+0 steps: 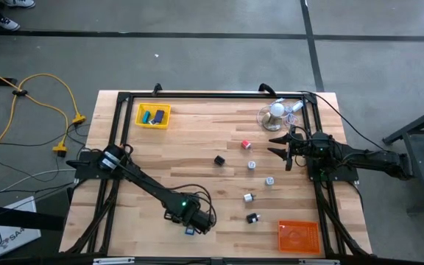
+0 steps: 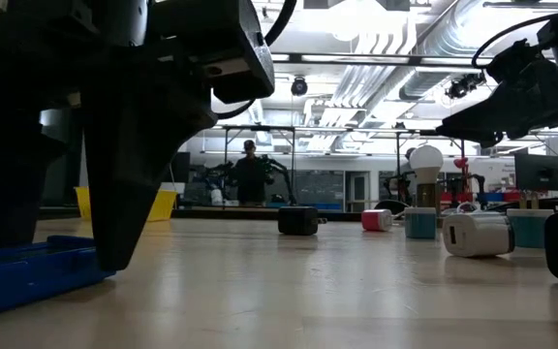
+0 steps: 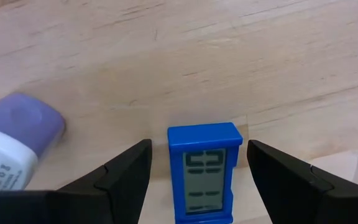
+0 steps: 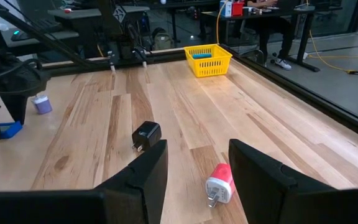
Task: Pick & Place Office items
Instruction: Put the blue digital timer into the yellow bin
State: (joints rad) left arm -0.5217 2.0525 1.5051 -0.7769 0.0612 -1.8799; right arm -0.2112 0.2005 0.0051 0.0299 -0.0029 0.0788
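Observation:
A small blue block with a grey display point(image 3: 204, 171) lies flat on the wooden table point(image 1: 197, 140) near its near edge; it also shows as a blue block point(image 1: 189, 231) from above. My left gripper point(image 1: 192, 224) points down over it, open, one finger point(image 3: 126, 171) on each side of the block without touching it. A purple-and-white piece point(image 3: 11, 146) lies beside it. Farther right lie a red bit point(image 1: 246, 144), a black bit point(image 1: 219, 160) and several silver-white and black bits point(image 1: 269, 180). My right gripper point(image 1: 282, 143) waits open at the table's right side.
A yellow tray point(image 1: 154, 115) holding blue and teal pieces stands at the far left. An orange tray point(image 1: 299, 236) sits at the near right. A white ball-shaped object with a clear tangle point(image 1: 277, 110) stands at the far right. A black frame point(image 1: 197, 94) edges the table.

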